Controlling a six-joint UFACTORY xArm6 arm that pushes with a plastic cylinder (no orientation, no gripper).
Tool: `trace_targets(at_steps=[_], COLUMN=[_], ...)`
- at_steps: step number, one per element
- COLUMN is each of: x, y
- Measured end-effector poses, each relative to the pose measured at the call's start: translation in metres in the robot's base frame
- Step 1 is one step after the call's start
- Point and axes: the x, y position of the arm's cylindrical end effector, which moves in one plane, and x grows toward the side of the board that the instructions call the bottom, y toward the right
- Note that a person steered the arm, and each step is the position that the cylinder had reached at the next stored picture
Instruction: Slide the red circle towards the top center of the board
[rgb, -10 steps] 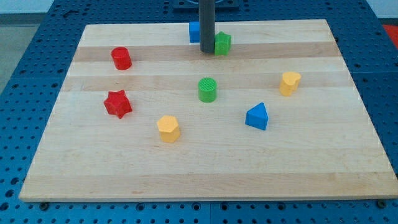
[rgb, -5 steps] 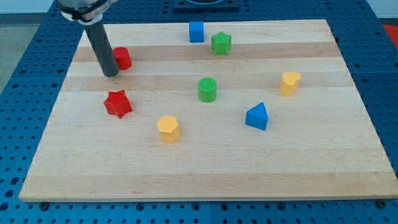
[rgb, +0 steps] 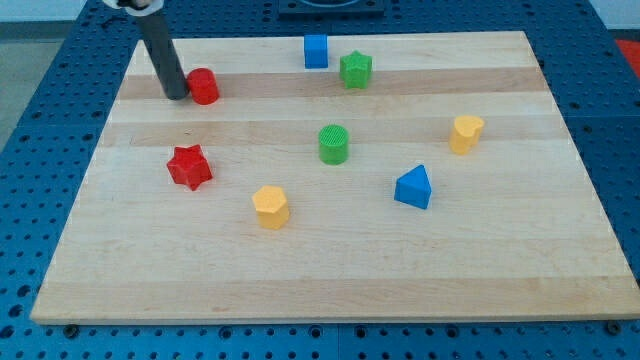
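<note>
The red circle (rgb: 204, 86) is a short red cylinder at the upper left of the wooden board (rgb: 330, 270). My tip (rgb: 177, 95) stands right against its left side, touching or nearly touching it. The dark rod rises from there up and to the left, out of the view's top. The top centre of the board holds a blue cube (rgb: 316, 50) and a green star (rgb: 355, 69).
A red star (rgb: 189, 166) lies below the red circle. A green cylinder (rgb: 334, 144) is near the middle. A yellow block (rgb: 271, 207) is at lower centre, a blue triangle (rgb: 414, 187) to its right, and another yellow block (rgb: 465, 133) at the right.
My tip crossed from beside the green star at top centre to the board's left, then moved up against the red circle's left side. The red circle has shifted slightly right and up.
</note>
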Motion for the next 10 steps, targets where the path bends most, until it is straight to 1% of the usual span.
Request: trace_targets(at_steps=[3,4,5,7,8,9,10], x=[-0.011,-0.028,-0.035,-0.025,-0.025,-0.012,-0.009], y=[0.053,0.053,0.048,0.074,0.075,0.09,0.09])
